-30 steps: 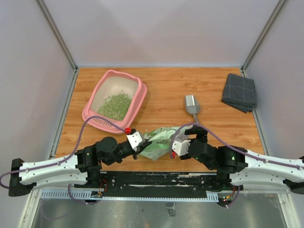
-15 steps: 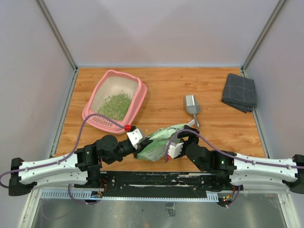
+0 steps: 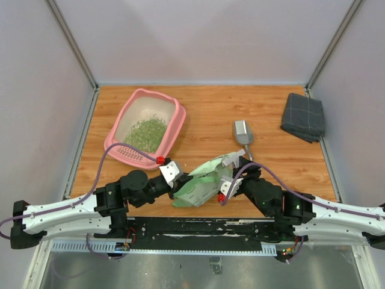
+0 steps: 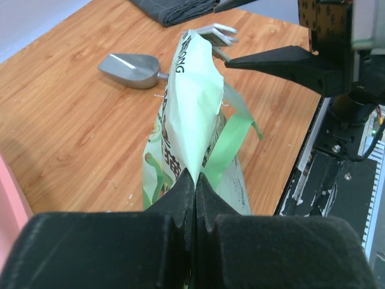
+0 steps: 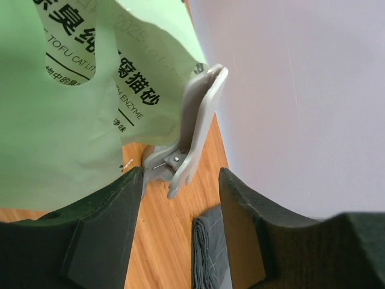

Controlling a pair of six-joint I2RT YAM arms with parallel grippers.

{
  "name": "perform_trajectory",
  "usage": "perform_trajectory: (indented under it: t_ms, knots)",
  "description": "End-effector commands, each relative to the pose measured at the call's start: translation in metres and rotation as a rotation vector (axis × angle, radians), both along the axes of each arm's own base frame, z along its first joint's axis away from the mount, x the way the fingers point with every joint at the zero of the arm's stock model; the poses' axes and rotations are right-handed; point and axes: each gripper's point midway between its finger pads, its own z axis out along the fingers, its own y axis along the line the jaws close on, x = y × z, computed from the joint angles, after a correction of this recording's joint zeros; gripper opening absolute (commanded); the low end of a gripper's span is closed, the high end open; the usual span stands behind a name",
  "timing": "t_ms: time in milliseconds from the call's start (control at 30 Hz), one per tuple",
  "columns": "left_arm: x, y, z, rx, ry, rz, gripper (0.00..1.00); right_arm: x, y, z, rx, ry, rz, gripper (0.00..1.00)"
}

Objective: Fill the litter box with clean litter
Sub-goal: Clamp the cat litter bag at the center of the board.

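Note:
The pink litter box (image 3: 175, 118) stands at the back left, with green clean litter (image 3: 146, 133) heaped inside it. A light green printed bag (image 3: 201, 180) lies between my grippers, its top closed by a grey clip (image 3: 231, 158). My left gripper (image 3: 178, 180) is shut on the bag's edge (image 4: 189, 102), pinching the thin fold (image 4: 194, 180). My right gripper (image 3: 231, 182) is open beside the bag's clipped top. In the right wrist view the clip (image 5: 192, 129) sits between my open right gripper's (image 5: 180, 180) jaws, and nothing is gripped.
A grey metal scoop (image 3: 243, 132) lies behind the bag, also seen in the left wrist view (image 4: 132, 67). A folded grey cloth (image 3: 303, 116) lies at the back right. The litter box's pink rim shows at the left wrist view's edge (image 4: 9, 198). Walls enclose the table.
The bag's clipped top has lifted and swung toward the back right. My right gripper shifted left onto the bag, then drew back right beside the clip. My left gripper kept its hold.

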Motion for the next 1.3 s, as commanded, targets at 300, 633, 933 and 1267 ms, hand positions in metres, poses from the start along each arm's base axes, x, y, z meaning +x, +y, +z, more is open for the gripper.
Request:
perform_trajectory:
  t_ms: [300, 633, 933, 1267]
  knots:
    - [0.0, 0.011, 0.125, -0.384, -0.129, 0.015, 0.0, -0.004, -0.005, 0.014, 0.01, 0.038, 0.013, 0.29]
    - [-0.002, 0.01, 0.119, -0.376, -0.129, 0.0, 0.0, -0.006, -0.012, 0.027, 0.053, 0.045, 0.014, 0.01]
    - [0.002, 0.004, 0.088, -0.269, -0.15, 0.003, 0.0, -0.014, -0.035, 0.032, -0.005, 0.111, 0.012, 0.01]
    - [-0.012, -0.001, 0.085, -0.255, -0.231, -0.094, 0.0, -0.053, -0.053, 0.012, -0.352, 0.415, 0.119, 0.01]
